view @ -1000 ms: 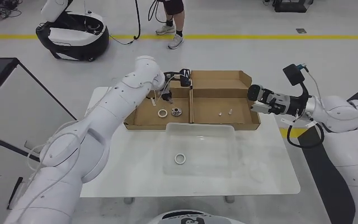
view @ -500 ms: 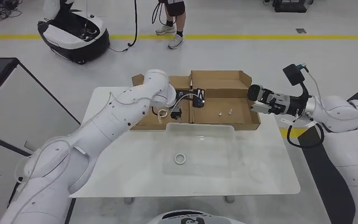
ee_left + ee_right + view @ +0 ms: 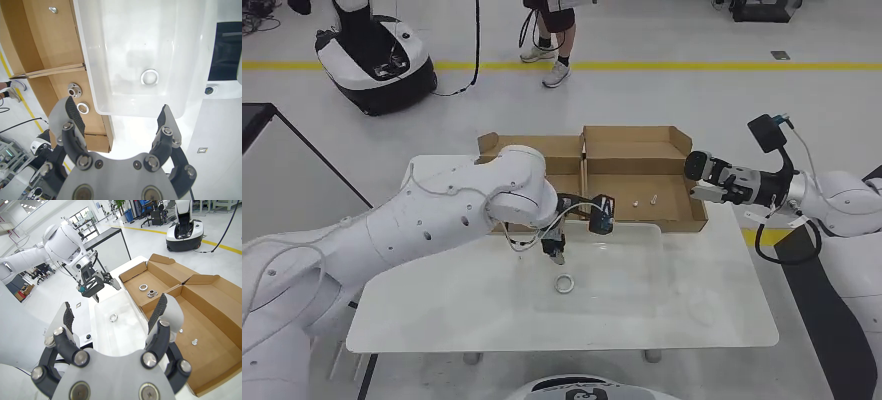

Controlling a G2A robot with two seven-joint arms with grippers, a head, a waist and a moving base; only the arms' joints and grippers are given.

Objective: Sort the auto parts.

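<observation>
Top view: left gripper (image 3: 556,252) above the clear bin's (image 3: 642,229) left end, jaws spread.
Inside: one metal ring (image 3: 564,283).
Right gripper (image 3: 115,306): jaws spread (empty), apparently at the cardboard box's (image 3: 632,150) right edge.
Left compartment: flanged bushing (image 3: 75,90), second ring (image 3: 83,107).

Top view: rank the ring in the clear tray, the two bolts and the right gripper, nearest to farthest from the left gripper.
From the left gripper:
1. Ring: in the clear tray, just on the robot's side of the gripper.
2. Bolts: in the right compartment of the cardboard box, beyond the tray.
3. Right gripper: at the box's right end.
</observation>
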